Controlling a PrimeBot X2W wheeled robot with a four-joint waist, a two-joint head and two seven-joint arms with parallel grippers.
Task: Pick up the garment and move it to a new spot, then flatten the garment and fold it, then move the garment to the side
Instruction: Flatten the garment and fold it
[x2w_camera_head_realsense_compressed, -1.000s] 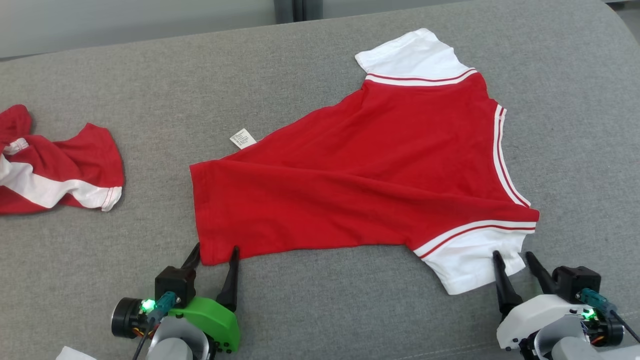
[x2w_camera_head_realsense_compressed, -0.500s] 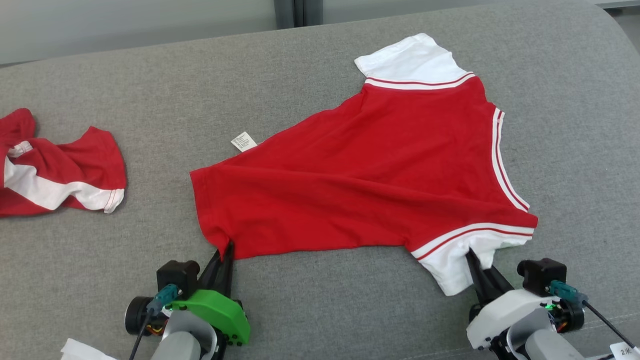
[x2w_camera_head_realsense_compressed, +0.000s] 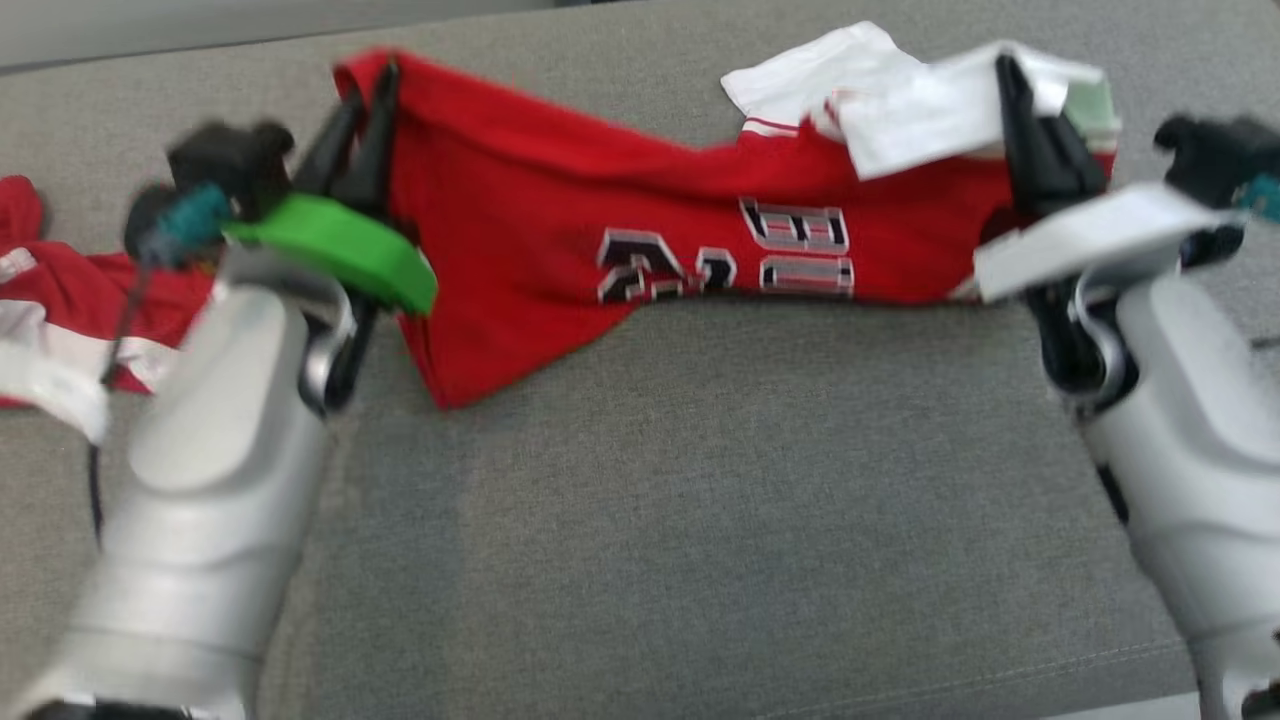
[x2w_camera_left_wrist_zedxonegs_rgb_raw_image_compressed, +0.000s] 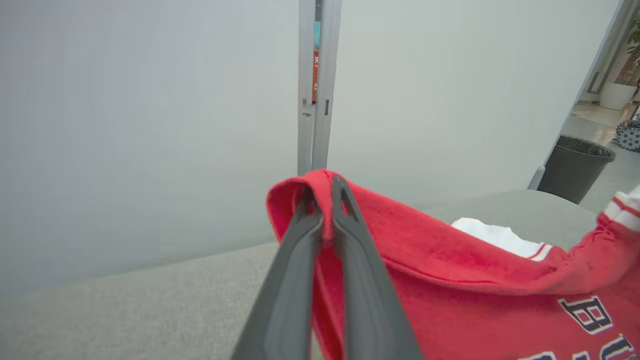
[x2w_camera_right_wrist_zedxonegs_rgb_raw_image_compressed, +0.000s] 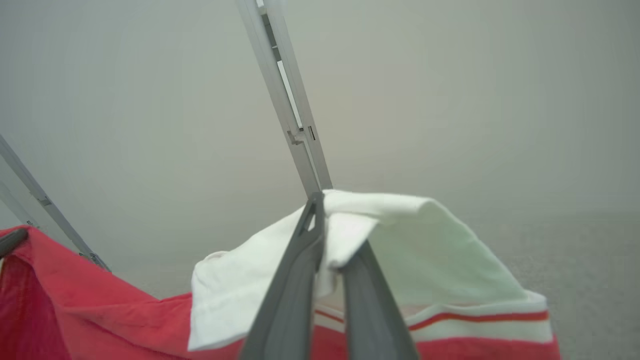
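Note:
The garment (x2w_camera_head_realsense_compressed: 560, 220) is a red jersey with white sleeves and black-and-white lettering, hanging stretched between my two grippers above the grey cushion (x2w_camera_head_realsense_compressed: 700, 480). My left gripper (x2w_camera_head_realsense_compressed: 372, 85) is shut on its red hem corner; in the left wrist view the red cloth (x2w_camera_left_wrist_zedxonegs_rgb_raw_image_compressed: 425, 260) folds over the fingertips (x2w_camera_left_wrist_zedxonegs_rgb_raw_image_compressed: 341, 192) of the left gripper (x2w_camera_left_wrist_zedxonegs_rgb_raw_image_compressed: 324, 192). My right gripper (x2w_camera_head_realsense_compressed: 1012, 72) is shut on the near white sleeve (x2w_camera_head_realsense_compressed: 930, 115); in the right wrist view that white sleeve (x2w_camera_right_wrist_zedxonegs_rgb_raw_image_compressed: 400, 235) drapes over the right gripper (x2w_camera_right_wrist_zedxonegs_rgb_raw_image_compressed: 324, 205). The far sleeve (x2w_camera_head_realsense_compressed: 800, 70) lies on the cushion.
A second red-and-white garment (x2w_camera_head_realsense_compressed: 60, 320) lies crumpled at the cushion's left edge, partly behind my left arm. A pale wall with a metal post (x2w_camera_left_wrist_zedxonegs_rgb_raw_image_compressed: 315, 90) stands behind the cushion. A dark bin (x2w_camera_left_wrist_zedxonegs_rgb_raw_image_compressed: 575, 167) stands on the floor beyond the right end.
Both grippers shut on the garment's near edge, then rose and carried it away from me, flipping it so the lettered side shows. The head view has shifted too.

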